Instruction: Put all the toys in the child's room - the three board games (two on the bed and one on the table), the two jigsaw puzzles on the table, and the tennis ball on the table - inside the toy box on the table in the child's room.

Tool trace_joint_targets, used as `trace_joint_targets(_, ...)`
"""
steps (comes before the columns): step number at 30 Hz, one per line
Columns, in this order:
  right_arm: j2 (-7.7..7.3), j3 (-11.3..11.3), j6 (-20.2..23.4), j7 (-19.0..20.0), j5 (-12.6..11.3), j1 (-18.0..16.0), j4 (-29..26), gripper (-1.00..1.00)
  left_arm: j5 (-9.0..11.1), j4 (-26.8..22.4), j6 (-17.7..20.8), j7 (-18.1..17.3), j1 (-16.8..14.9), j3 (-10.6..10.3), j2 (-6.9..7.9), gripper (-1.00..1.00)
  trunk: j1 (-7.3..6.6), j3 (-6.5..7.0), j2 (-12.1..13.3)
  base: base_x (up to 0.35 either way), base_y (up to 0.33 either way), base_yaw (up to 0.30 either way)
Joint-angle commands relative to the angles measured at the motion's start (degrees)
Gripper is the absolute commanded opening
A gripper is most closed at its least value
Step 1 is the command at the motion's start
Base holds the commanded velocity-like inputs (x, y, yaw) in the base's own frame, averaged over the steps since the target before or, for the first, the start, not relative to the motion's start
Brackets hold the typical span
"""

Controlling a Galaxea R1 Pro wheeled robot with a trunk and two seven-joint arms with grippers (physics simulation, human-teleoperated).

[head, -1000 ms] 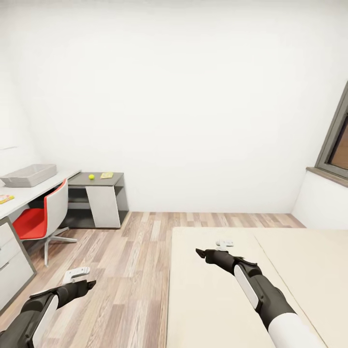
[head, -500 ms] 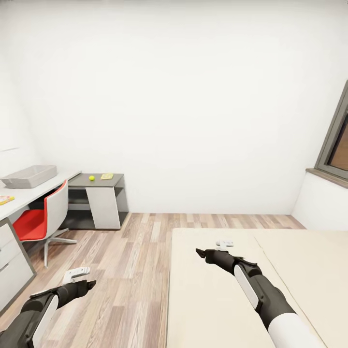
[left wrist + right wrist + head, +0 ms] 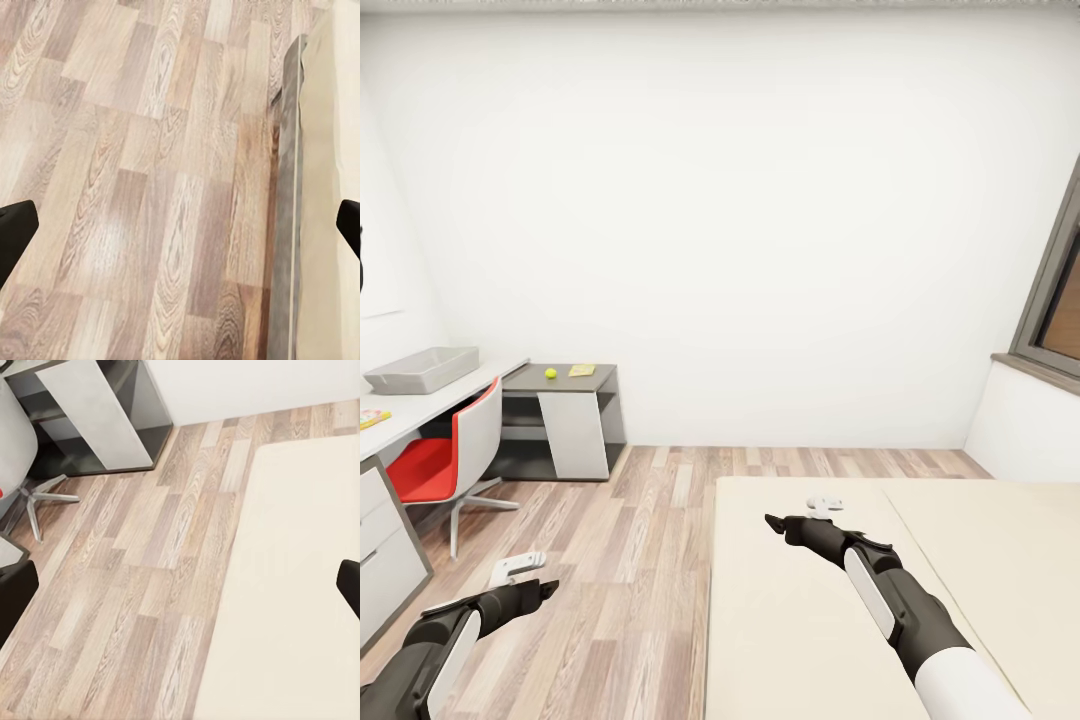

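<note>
toys for the job sit at the far left: the tennis ball [image 3: 550, 373] and a flat yellowish piece [image 3: 582, 370], too small to name, lie on the low dark-grey cabinet [image 3: 562, 385], and a colourful flat item [image 3: 372, 418] lies on the white table [image 3: 430, 402] near the left edge. the toy box [image 3: 422, 370] stands on that table, further along, well apart from the ball. the bed [image 3: 800, 620] fills the near right, and the part of its beige mattress in view is bare. a red chair [image 3: 445, 455] is tucked at the table. both arms are held out low: the left gripper [image 3: 520, 570] hangs over the wood floor [image 3: 630, 560], the right gripper [image 3: 815, 510] over the mattress, each with fingers spread apart and holding nothing, as the wide-set dark tips in the wrist views suggest. this looks like a travelling or searching step, with no toy within reach. next, the base likely needs to turn left and roll toward the table, passing the chair, before either arm can reach for a toy.
</note>
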Motion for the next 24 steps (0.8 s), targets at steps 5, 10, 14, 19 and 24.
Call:
trace_joint_targets(5,-0.05,0.11,0.25,-0.04,-0.34,-0.01,-0.05,1.0,0.31,-0.04,0.38,-0.17,-0.01,0.09,-0.02,1.0,0.02,0.02,-0.04,0.0,0.0,0.0)
trace_joint_targets(10,-0.05,0.11,0.26,-0.03,-0.34,-0.01,-0.05,1.0,0.31,-0.04,0.38,-0.24,-0.01,0.1,-0.02,1.0,0.02,0.04,-0.04,0.0,0.0,0.0)
trace_joint_targets(14,-0.01,0.11,0.31,-0.04,-0.27,-0.01,-0.05,1.0,0.38,-0.04,0.33,-0.33,-0.01,0.13,0.04,1.0,0.02,0.04,-0.04,0.0,0.0,0.0)
trace_joint_targets(19,-0.03,0.11,0.3,0.0,-0.32,-0.01,-0.05,1.0,0.4,-0.04,0.0,-0.42,-0.01,0.13,0.06,1.0,0.02,0.04,-0.04,0.0,0.0,0.0)
trace_joint_targets(24,-0.05,0.11,0.25,-0.03,-0.33,-0.01,-0.05,1.0,0.4,-0.04,-0.11,-0.47,-0.01,0.13,0.07,1.0,0.02,0.04,-0.04,0.0,0.0,0.0)
